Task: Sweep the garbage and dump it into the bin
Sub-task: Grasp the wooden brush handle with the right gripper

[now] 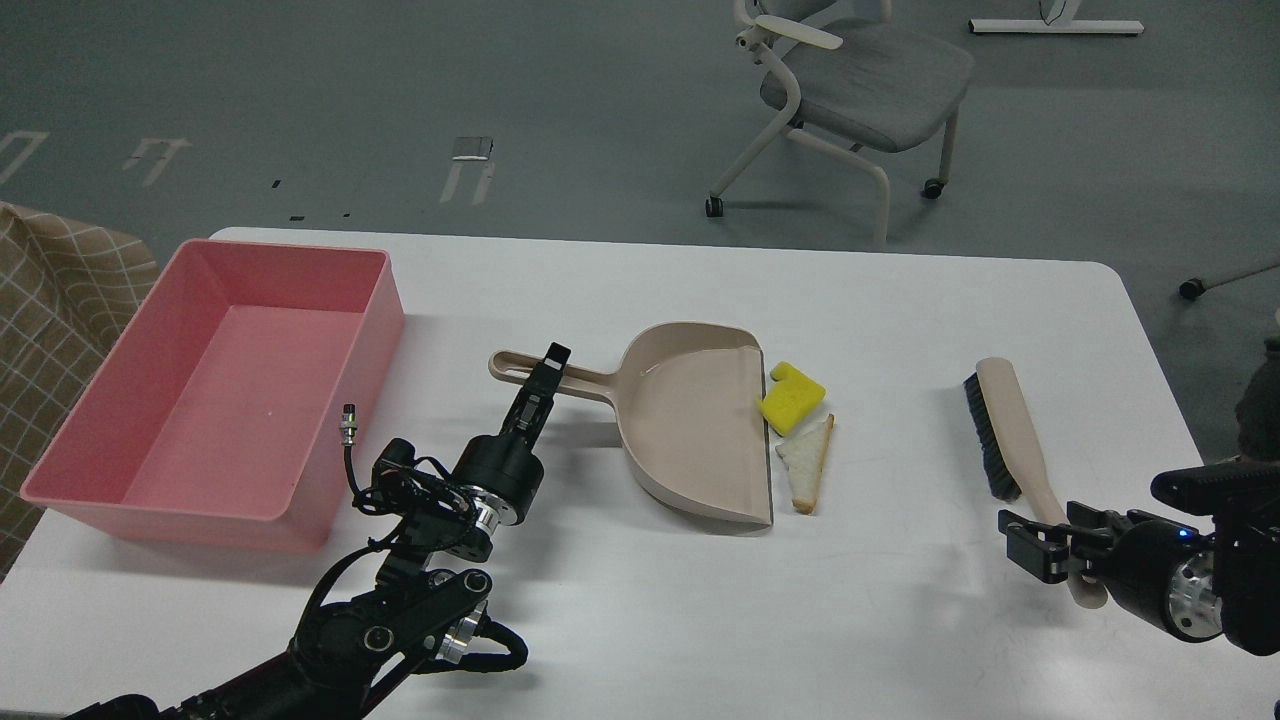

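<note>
Nearest, the right claw looks clamped around the brush handle's tip, hard to be sure, while the left claw sits at the dustpan handle, grip unclear. Nothing's swept yet: the yellow sponge and bread slice lie on the worktop against the pan's lip. The pink bin waits empty far left, nothing blocking.

I see a glossy pink plastic bin, a smooth matt beige plastic dustpan, a porous yellow sponge, dark brush bristles, and a smooth white bench.
</note>
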Tool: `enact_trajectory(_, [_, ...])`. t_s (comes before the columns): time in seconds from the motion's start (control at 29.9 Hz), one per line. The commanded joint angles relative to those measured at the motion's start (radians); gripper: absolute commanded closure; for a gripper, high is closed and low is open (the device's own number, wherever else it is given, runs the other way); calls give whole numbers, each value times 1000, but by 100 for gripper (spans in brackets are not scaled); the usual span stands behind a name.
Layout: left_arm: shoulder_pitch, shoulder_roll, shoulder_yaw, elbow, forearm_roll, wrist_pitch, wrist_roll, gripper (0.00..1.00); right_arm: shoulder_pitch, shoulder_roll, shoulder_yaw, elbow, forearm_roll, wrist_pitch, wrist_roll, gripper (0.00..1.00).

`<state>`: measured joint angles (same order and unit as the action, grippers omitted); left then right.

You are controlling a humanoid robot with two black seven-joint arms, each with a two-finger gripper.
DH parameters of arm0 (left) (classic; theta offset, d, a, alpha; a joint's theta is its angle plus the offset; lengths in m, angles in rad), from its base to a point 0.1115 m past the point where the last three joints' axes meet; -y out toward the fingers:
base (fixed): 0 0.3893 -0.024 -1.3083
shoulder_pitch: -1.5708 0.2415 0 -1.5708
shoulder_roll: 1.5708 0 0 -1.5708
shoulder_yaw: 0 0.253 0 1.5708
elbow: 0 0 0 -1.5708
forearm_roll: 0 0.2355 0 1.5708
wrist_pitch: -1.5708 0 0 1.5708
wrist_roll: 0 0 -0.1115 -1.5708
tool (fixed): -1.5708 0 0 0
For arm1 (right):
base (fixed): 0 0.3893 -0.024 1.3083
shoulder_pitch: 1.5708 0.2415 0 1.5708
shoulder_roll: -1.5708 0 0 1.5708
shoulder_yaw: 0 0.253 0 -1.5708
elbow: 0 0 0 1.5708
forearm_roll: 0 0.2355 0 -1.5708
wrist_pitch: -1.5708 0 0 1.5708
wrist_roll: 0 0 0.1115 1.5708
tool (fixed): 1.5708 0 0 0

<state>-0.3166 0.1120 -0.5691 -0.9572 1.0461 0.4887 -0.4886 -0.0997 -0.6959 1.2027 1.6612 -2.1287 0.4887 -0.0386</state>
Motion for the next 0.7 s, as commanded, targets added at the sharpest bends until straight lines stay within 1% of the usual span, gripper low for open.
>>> enact_trajectory(0.0, [-1, 0, 0, 0, 0, 0, 0, 80, 0, 4, 0, 0, 1, 0, -1, 39])
enact_trajectory(0.17, [1, 0, 0, 0, 0, 0, 0, 80, 0, 6, -2, 2, 1, 0, -3, 42])
enact_trajectory(0.33, [1, 0, 0, 0, 0, 0, 0, 79, 2, 4, -15, 2, 0, 0, -3, 50])
enact_trajectory(0.67, [1, -2, 0, 0, 0, 0, 0, 79, 3, 3, -20, 2, -3, 0, -3, 51])
